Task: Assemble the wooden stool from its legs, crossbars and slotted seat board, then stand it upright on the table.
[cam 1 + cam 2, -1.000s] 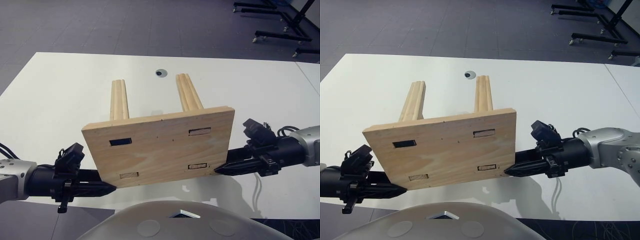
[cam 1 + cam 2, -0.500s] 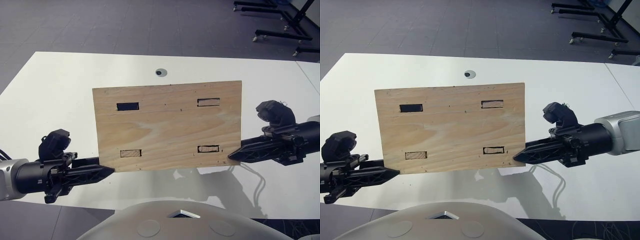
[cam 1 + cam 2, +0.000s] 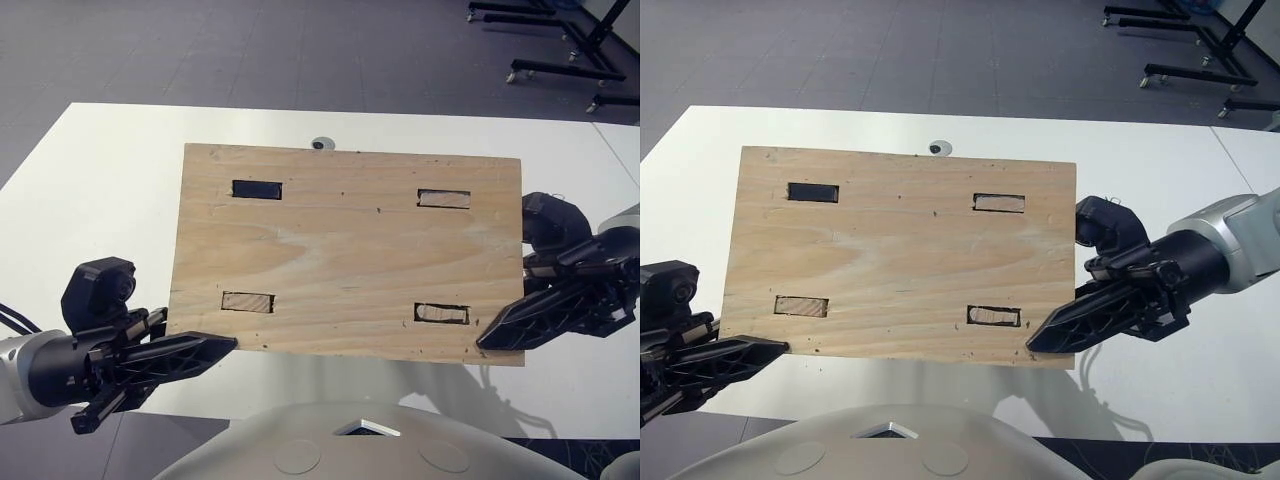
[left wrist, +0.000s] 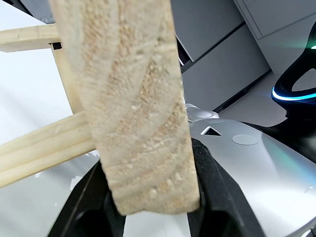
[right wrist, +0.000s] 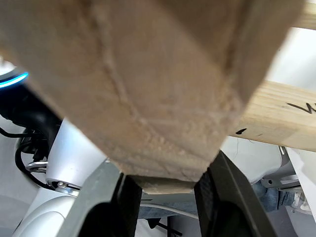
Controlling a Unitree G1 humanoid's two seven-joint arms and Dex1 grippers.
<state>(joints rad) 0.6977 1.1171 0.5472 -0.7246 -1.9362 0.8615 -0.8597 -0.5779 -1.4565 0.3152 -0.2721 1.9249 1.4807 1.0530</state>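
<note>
With the jaws of the left gripper (image 3: 222, 345) and right gripper (image 3: 487, 341) clamped on the pale slotted wooden seat board (image 3: 345, 250), it should be lowered level onto the white desk (image 3: 90, 170).

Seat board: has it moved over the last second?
Yes. The seat board has tilted up to face the camera; its top edge, earlier well short of the round hole in the table, now reaches it.

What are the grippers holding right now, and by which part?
Both hold the slotted seat board by its near edge: the left gripper clamps its near-left corner, the right gripper its near-right corner.
</note>
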